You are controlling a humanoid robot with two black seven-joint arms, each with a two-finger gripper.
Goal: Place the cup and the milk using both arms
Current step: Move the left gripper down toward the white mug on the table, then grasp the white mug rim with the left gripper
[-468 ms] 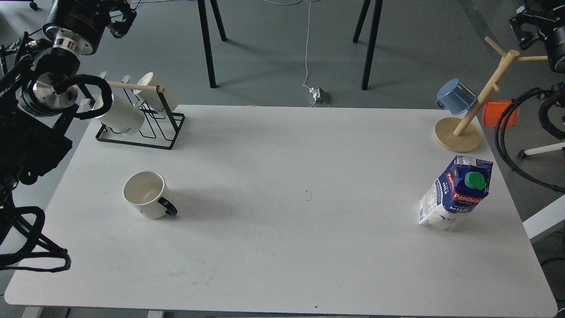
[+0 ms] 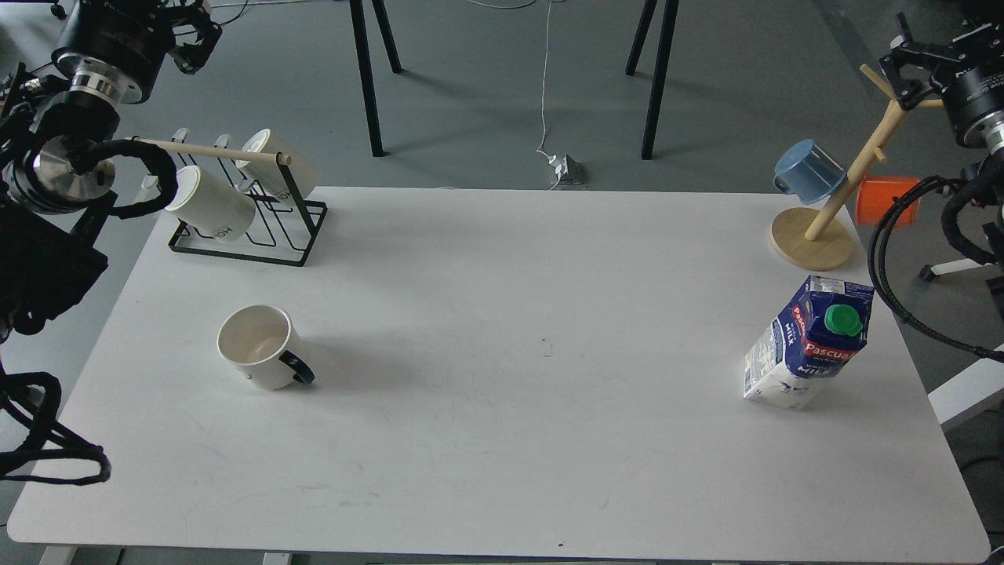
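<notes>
The cup [image 2: 263,345], a white mug with a dark handle and cream inside, stands upright on the left part of the white table [image 2: 502,314]. The milk [image 2: 812,345], a blue-and-white Pascual carton with a green cap, stands upright on the right part. My left gripper [image 2: 190,38] is high at the top left, far behind the cup and beyond the table's edge. My right gripper [image 2: 903,67] is high at the top right, by the top of the mug tree, far behind the milk. Both grippers look dark and small, and nothing is seen in them.
A black wire rack [image 2: 294,235] with two white mugs [image 2: 208,205] and a wooden rod stands at the back left. A wooden mug tree [image 2: 816,243] with a blue mug [image 2: 808,166] and an orange mug [image 2: 882,200] stands at the back right.
</notes>
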